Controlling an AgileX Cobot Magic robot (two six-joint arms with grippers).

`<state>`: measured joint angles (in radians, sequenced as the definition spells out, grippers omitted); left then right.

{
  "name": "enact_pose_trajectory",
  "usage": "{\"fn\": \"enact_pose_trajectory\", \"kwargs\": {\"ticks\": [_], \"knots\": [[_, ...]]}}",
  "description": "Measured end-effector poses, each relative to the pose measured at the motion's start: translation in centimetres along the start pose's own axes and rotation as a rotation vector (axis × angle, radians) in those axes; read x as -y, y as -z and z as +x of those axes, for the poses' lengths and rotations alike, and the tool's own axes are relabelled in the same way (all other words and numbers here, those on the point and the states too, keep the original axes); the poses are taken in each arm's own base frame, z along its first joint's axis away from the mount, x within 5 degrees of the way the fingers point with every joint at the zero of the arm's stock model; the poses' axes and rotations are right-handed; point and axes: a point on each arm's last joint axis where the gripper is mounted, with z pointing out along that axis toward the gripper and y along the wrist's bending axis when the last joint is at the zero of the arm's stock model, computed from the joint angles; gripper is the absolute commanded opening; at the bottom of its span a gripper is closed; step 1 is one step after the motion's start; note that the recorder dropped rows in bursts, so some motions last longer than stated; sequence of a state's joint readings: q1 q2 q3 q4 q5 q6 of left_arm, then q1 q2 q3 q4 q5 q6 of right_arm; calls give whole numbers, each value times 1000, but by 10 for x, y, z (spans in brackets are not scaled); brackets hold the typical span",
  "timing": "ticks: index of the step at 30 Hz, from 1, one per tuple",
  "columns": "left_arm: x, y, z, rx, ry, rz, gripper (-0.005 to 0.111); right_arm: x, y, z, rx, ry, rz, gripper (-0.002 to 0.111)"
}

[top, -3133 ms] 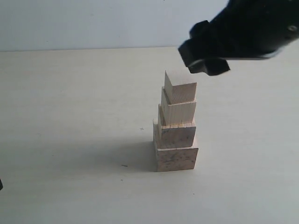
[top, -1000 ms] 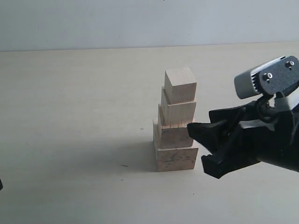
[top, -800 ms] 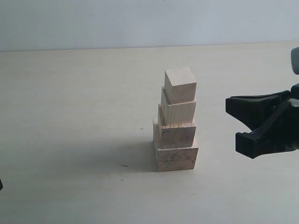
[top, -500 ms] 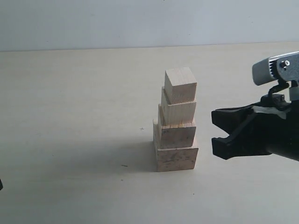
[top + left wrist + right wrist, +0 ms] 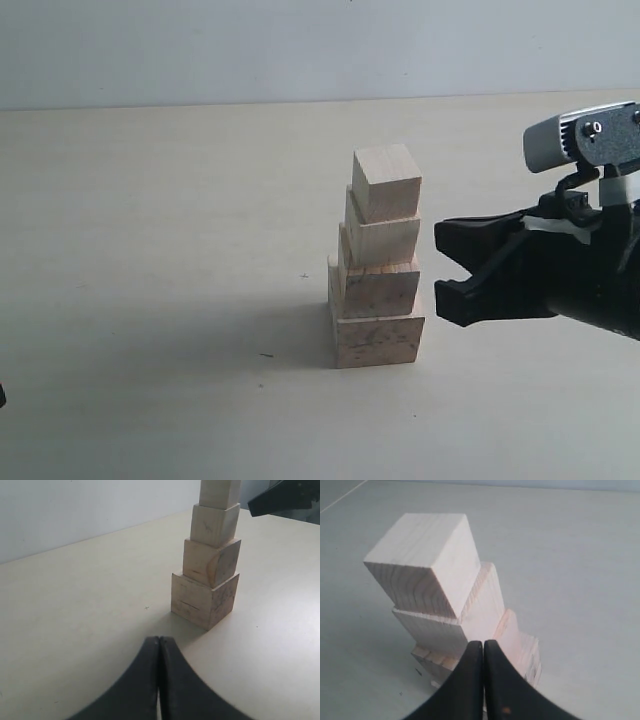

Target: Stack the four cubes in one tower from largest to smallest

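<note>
On the pale cream surface point(image 5: 150, 300) I see one tower point(image 5: 378, 260) of four plain, unpainted wooden cubes, standing upright near the middle of the exterior view.

1. The largest cube point(image 5: 378, 340), smudged with faint dark marks, sits directly on the surface as the base.
2. The second cube point(image 5: 378, 288) rests on the base.
3. The third cube point(image 5: 383, 238) rests on the second.
4. The smallest cube point(image 5: 387, 183) sits on top, turned slightly against the block below it.

In the exterior view, the right faces of the blocks run nearly flush, and the steps show on the left side.

The black right gripper point(image 5: 483, 647) hangs just beside the tower on its right, level with the second and third cubes. I see a gap between it and the wood. Its wrist view shows the jaws pressed together with nothing held. A grey camera housing point(image 5: 580, 140) sits above that arm.

The black left gripper point(image 5: 159, 645) hovers high over the surface, pointed toward the base cube and well apart from it. Its jaws are also pressed together and hold nothing.
</note>
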<state>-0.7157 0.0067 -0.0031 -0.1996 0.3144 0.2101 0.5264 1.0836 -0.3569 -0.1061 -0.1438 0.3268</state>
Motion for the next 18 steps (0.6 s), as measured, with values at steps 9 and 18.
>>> {"fn": "enact_pose_trajectory", "kwargs": {"ticks": [9,18], "knots": [[0,0,0,0,0,0,0,1,-11,6,-33,5,2,0],[0,0,0,0,0,0,0,0,-12,4,-16,11,-14,0]]}}
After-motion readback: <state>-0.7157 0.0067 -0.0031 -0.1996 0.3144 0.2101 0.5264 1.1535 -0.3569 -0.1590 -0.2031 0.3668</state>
